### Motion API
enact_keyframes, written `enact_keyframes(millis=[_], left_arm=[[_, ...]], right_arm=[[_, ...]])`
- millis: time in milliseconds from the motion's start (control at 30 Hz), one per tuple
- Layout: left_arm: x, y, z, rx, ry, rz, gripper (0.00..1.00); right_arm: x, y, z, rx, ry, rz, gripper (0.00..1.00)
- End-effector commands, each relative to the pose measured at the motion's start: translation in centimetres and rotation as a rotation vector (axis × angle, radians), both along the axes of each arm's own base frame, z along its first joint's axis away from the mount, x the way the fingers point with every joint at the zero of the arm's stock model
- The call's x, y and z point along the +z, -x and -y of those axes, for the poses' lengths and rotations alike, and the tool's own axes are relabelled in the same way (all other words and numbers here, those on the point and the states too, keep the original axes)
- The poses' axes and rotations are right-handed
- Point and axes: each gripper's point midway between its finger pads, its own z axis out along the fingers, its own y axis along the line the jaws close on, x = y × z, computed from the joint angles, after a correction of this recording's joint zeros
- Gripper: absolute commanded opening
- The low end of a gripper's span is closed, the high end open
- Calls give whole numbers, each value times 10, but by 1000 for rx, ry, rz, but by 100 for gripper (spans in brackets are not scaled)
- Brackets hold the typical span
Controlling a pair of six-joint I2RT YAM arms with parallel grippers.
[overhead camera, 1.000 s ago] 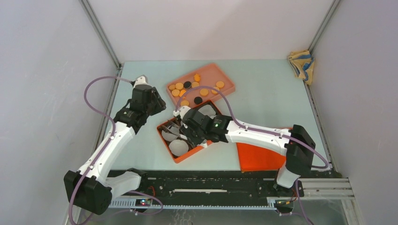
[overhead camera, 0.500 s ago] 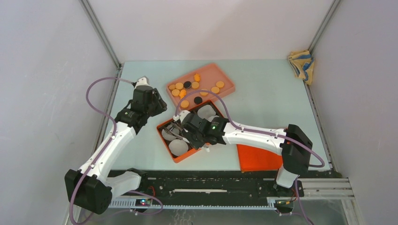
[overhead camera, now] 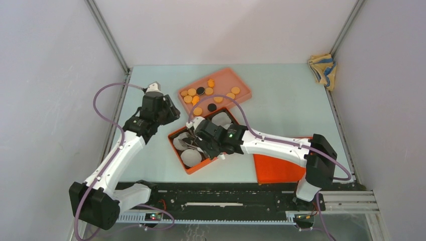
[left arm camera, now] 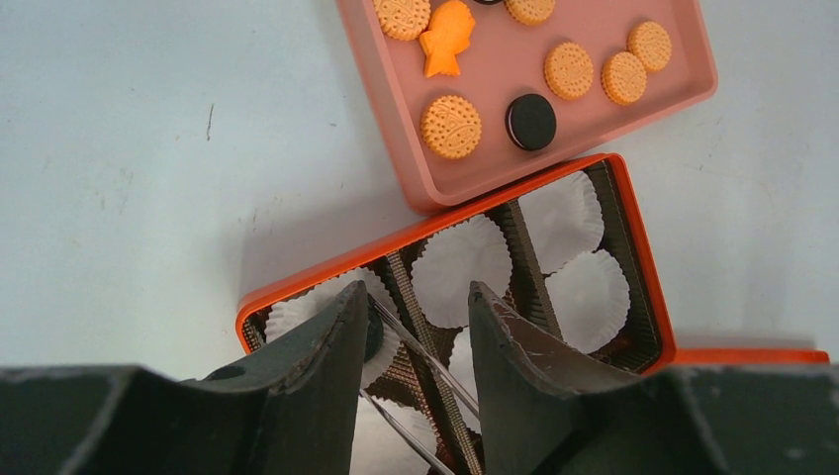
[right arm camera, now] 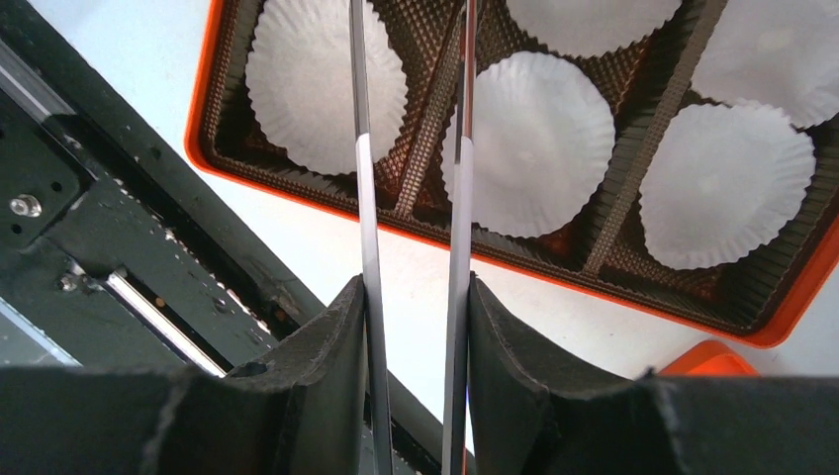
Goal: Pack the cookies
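Orange and black cookies [overhead camera: 210, 92] [left arm camera: 451, 127] lie in a pink tray [overhead camera: 227, 79] [left arm camera: 604, 30]. Just in front stands an orange box [overhead camera: 189, 169] [left arm camera: 396, 240] [right arm camera: 203, 99] with white paper cups [right arm camera: 539, 139]. My right gripper [overhead camera: 201, 141] [right arm camera: 416, 287] is shut on metal tweezers [right arm camera: 364, 198] [left arm camera: 435, 361], whose tips reach into the box's left end. One black cookie [left arm camera: 375, 334] lies in a cup there, half hidden by a finger. Above that same end hovers my left gripper [overhead camera: 163, 110] [left arm camera: 416, 297], open and holding nothing.
An orange lid [overhead camera: 276, 169] lies on the table under the right arm. A folded cloth [overhead camera: 321, 68] sits in the far right corner. Grey walls close in the table on three sides, and a black rail runs along the near edge.
The right gripper has shifted slightly over the box's left end, and the tweezer arms stand a little wider apart. The left gripper has edged slightly right.
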Motion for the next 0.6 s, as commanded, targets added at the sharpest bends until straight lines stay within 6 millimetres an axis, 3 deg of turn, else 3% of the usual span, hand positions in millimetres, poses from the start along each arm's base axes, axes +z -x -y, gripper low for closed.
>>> enact_keyframes(millis=[0, 167, 267, 567], left_arm=[[11, 2, 1, -13, 21, 44, 48], [28, 3, 1, -17, 36, 83, 49], [32, 3, 2, -21, 35, 90, 49], [19, 4, 1, -22, 22, 61, 49]], right_arm=[[58, -15, -20, -27, -137, 92, 42], [110, -19, -32, -12, -245, 156, 45], [125, -24, -34, -12, -268, 186, 48], [92, -15, -20, -17, -198, 121, 43]])
